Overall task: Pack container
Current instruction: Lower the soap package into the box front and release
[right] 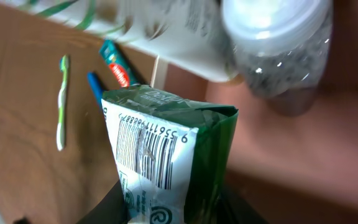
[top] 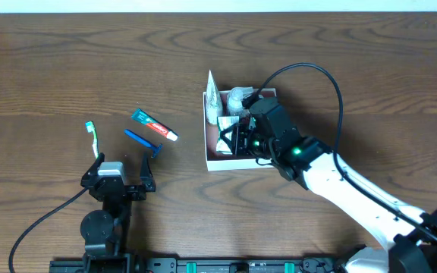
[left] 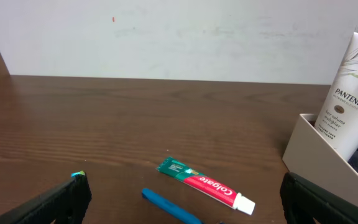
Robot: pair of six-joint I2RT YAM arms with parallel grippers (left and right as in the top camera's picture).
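Note:
The container [top: 206, 144] is a shallow white box with a pinkish-brown inside [right: 303, 155]; its wall also shows in the left wrist view [left: 319, 149]. A Pantene tube [top: 214, 98] [left: 353, 87] and a clear bottle with a white cap [top: 237, 97] [right: 278, 43] stand in it. My right gripper [top: 237, 140] [right: 173, 208] is above the box, shut on a green and white packet [right: 160, 149]. My left gripper [top: 124, 171] [left: 182, 214] is open and empty, raised over the table left of the box.
On the table left of the box lie a Colgate toothpaste tube [top: 155, 126] [left: 205, 183], a blue stick-shaped item [top: 141, 141] [left: 169, 207] and a green toothbrush [top: 92, 136] [right: 61, 102]. The right arm's cable arcs over the box.

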